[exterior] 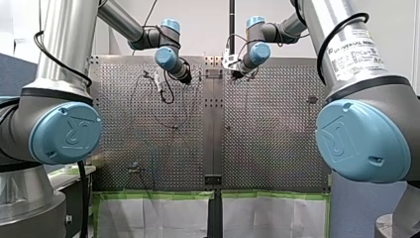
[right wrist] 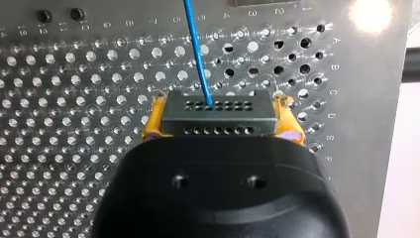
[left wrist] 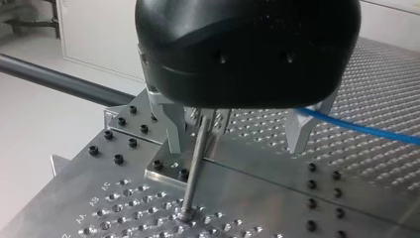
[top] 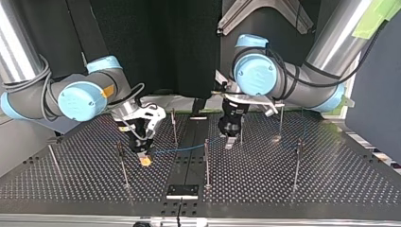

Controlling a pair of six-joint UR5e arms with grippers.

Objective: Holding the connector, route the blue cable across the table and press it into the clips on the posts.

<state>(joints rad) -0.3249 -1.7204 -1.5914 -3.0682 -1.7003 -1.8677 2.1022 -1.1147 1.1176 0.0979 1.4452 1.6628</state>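
A dark grey connector (right wrist: 220, 116) sits between the yellow pads of my right gripper (right wrist: 220, 106), which is shut on it. The blue cable (right wrist: 197, 49) leaves the connector and runs over the perforated table. In the top view my right gripper (top: 145, 160) hangs low at the left, and the cable (top: 182, 148) stretches right to my left gripper (top: 230, 142). My left gripper (left wrist: 236, 134) stands open, with its metal fingers (left wrist: 174, 130) beside a thin post (left wrist: 197, 163). The cable (left wrist: 361, 129) reaches its other finger from the side. Nothing is gripped there.
Several thin upright posts stand on the table, among them a post (top: 122, 165) near my right gripper, a middle post (top: 206, 163) and a post (top: 297, 163) at the top view's right. A black plate (top: 182, 190) lies at the near edge.
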